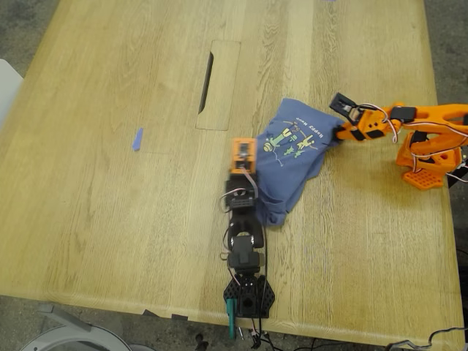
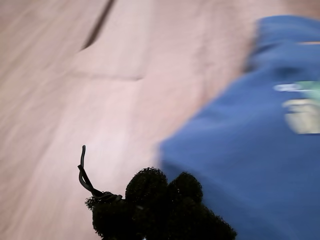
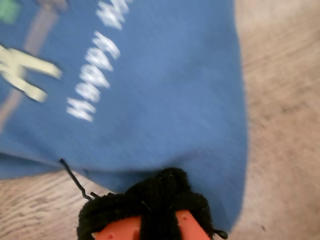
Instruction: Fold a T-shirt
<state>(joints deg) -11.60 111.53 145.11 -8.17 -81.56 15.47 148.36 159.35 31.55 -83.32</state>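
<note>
Exterior view: the T-shirt (image 1: 291,157) is seen lying fairly flat on the wooden table (image 1: 110,146), toward the exterior view's right of centre, print side up, its long axis running from the upper right down to the lower left of that view. One arm reaches up from the near edge, and its gripper (image 1: 242,156) lies just beside the shirt's edge on the exterior view's left. The other arm reaches in from the exterior view's right, and its gripper (image 1: 341,131) meets the shirt's corner on that side. A small blue scrap (image 1: 137,139) lies well apart, toward the exterior view's left. First wrist view: the first gripper (image 2: 162,200) is shown over bare wood with the shirt's edge touching or just beside its dark padded tips; the tips lie close together with no cloth visible between them, but whether they are fully closed cannot be told from the blur. Second wrist view: the second gripper (image 3: 160,197) is shown with its padded tips pressed together at the shirt's hem below the white lettering; cloth appears pinched there, though the contact is partly hidden. As a judgement, the coming fold turns on the second gripper's corner being carried along the long axis toward the first gripper's side.
</note>
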